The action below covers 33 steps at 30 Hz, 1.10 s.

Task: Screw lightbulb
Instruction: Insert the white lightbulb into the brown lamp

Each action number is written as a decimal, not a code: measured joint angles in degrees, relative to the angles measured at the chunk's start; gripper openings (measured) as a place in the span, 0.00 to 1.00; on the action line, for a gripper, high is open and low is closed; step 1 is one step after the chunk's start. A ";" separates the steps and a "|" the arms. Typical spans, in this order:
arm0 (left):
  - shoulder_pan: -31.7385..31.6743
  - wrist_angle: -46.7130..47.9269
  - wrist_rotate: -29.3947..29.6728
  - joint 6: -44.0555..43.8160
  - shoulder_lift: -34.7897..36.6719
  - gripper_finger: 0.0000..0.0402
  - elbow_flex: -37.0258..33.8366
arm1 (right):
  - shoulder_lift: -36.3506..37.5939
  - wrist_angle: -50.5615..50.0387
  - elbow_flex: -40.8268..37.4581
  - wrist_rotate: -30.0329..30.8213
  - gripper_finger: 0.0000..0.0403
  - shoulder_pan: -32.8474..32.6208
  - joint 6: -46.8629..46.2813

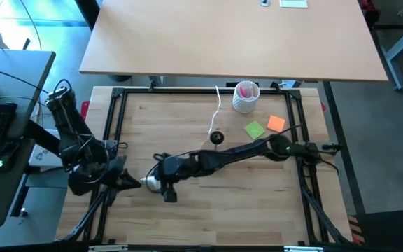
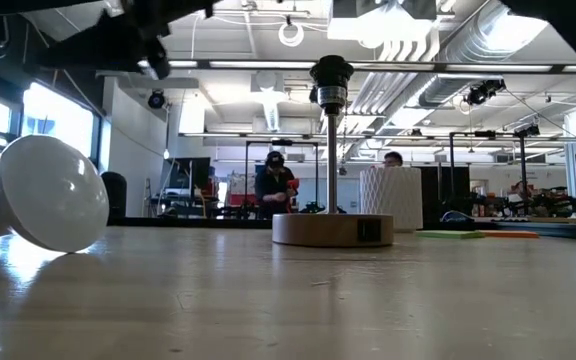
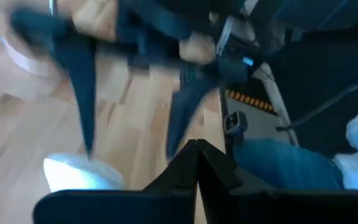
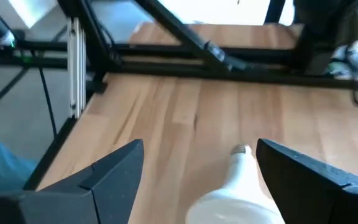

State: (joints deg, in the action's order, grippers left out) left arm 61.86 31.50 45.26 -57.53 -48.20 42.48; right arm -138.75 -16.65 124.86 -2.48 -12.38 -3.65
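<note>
Lying smooth white lightbulb [image 4: 235, 186], woodgrain tabletop [image 4: 166, 118]

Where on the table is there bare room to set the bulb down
Bare wood lies along the near edge of the table, below the right gripper and right of it. The far-left corner is also bare. It is crowded at the far right: white cup, sticky notes, socket stand. The lightbulb lies by the left gripper.

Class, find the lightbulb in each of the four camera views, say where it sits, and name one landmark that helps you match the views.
High view: the lightbulb lies near the table's left front, under the right gripper.
Low view: at the far left, lying on its side.
Left wrist view: a blurred white shape, probably the bulb.
Right wrist view: between the open fingers, screw base pointing away.
Landmark shared by the high and low views: the wooden lamp stand.
</note>
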 joint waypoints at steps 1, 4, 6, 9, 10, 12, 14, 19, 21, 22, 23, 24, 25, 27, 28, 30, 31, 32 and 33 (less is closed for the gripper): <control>0.38 0.39 0.79 -0.21 -0.19 0.00 -0.01 | -2.09 -1.58 2.94 -0.06 0.77 -0.09 0.76; 1.01 0.89 1.88 -1.29 -0.87 0.00 -0.33 | -7.11 -4.49 10.25 0.08 0.77 -0.23 1.11; 1.01 1.12 2.03 -2.28 -1.67 0.00 -0.26 | -7.33 0.38 7.85 -0.27 0.77 -0.11 0.73; 1.05 1.79 2.08 -2.42 -2.54 0.00 -0.42 | -7.45 -0.61 6.93 -0.55 0.77 0.74 -0.98; 1.05 1.95 2.30 -2.40 -2.84 0.00 -0.42 | -7.47 -1.28 6.95 -0.56 0.77 0.92 -1.11; 1.05 2.36 2.47 -2.39 -3.27 0.00 -0.42 | -7.56 -2.88 6.97 -0.57 0.77 1.21 -1.26; 1.05 2.66 2.48 -2.41 -3.28 0.00 -0.42 | -8.08 -4.26 6.97 -0.47 0.77 1.40 -1.28; 1.05 3.33 2.83 -2.39 -3.28 0.00 -0.42 | -8.19 -8.31 6.97 1.42 0.77 1.25 -0.86; 1.03 3.54 3.36 -2.39 -3.31 0.00 -0.42 | -8.19 -10.12 7.19 1.42 0.77 1.16 -0.86; 1.03 3.64 3.38 -2.39 -3.33 0.00 -0.42 | -8.17 -11.00 7.23 1.48 0.77 1.16 -0.86; 1.03 3.73 3.38 -2.39 -3.35 0.00 -0.42 | -8.11 -11.79 7.28 1.50 0.77 1.16 -0.86; 1.05 3.78 3.38 -2.39 -3.35 0.00 -0.42 | -8.07 -12.36 7.30 1.52 0.77 1.14 -0.86; 1.04 3.83 3.38 -2.39 -3.35 0.00 -0.42 | -8.05 -12.92 7.33 1.52 0.77 1.10 -0.80; 1.03 3.94 3.40 -2.35 -3.35 0.00 -0.42 | -7.95 -14.01 7.34 1.30 0.77 0.91 -0.32; 1.03 3.97 3.46 -2.18 -3.35 0.00 -0.42 | -7.95 -14.31 7.34 0.80 0.77 0.84 0.13; 1.03 4.34 3.61 -1.89 -3.35 0.00 -0.42 | -7.95 -14.95 7.34 -0.20 0.77 0.68 1.21; 1.03 4.61 3.62 -1.90 -3.35 0.00 -0.42 | -7.95 -15.45 7.34 -0.80 0.77 0.62 1.63; 1.03 4.79 3.65 -1.89 -3.35 0.00 -0.42 | -7.95 -16.00 7.34 -1.27 0.77 0.61 2.08; 1.03 4.79 3.69 -1.89 -3.35 0.00 -0.42 | -7.95 -16.53 7.34 -1.75 0.77 0.61 2.27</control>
State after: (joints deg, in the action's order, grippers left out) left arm 62.89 36.29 48.95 -59.42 -51.55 42.06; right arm -146.69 -33.18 132.20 -4.23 -11.77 -1.38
